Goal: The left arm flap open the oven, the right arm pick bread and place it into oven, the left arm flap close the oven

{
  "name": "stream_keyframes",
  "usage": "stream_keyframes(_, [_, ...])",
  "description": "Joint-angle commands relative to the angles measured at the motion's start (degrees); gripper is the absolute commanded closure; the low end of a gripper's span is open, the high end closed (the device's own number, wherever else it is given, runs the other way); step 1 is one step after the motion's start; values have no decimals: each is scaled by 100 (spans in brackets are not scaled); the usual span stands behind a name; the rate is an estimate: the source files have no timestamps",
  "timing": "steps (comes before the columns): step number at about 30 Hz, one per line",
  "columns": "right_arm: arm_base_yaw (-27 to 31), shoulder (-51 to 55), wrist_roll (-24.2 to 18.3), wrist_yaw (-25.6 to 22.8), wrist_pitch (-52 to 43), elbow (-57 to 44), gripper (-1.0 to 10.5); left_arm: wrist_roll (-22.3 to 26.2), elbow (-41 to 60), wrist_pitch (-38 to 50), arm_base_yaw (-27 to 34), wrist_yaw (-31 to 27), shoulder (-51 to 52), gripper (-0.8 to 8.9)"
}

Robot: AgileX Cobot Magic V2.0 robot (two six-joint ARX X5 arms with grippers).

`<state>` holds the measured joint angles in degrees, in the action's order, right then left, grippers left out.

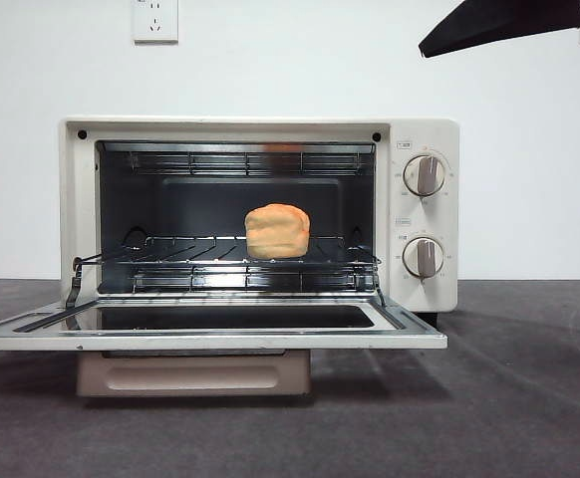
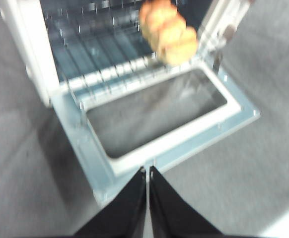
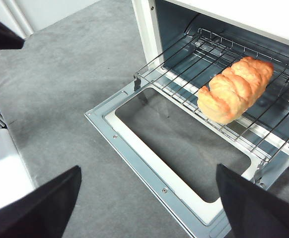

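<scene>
Bread [image 1: 277, 230] sits on the wire rack [image 1: 220, 251] inside the oven [image 1: 425, 214] in the front view, a little to the 3 o'clock side of the rack's middle, and the door [image 1: 210, 331] lies flapped fully down and flat toward me, its handle [image 1: 192, 373] hanging below the front edge. One of my arms shows only as a black tip [image 1: 504, 22] at about 1 o'clock, high above the oven. From my left wrist, my left gripper [image 2: 148, 171] has its fingers pressed together, holding nothing, and hovers high and well clear of the door's front edge [image 2: 184, 148], with the loaf blurred beyond at 12 o'clock. From my right wrist, my right gripper [image 3: 147, 173] is spread wide and empty, well clear above the open door, and the bread lies lengthwise on the rack at about 2 o'clock. I judge that only the closing is left. To do it well, I should get my closed left fingers under the door's lip near the middle, then sweep up and inward in an arc around the hinge, keeping my right arm out of the way.
</scene>
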<state>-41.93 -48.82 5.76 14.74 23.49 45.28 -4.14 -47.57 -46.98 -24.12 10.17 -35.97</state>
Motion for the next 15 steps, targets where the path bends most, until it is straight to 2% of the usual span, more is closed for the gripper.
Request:
stream_keyframes(1, [-39,-50,-50,-13,-68,59,516,-186,208,323,7,-7,-37,799])
stream_keyframes(6, [-39,-46,-48,-13,-52,59,516,-706,929,1204,254,20,-136,800])
stream_keyframes(11, [-39,-46,-48,-11,17,59,516,-1202,1593,2334,752,640,-413,800])
stream_keyframes(15, [-39,-46,-50,-13,101,59,516,-1300,1862,2872,1235,1071,-846,800])
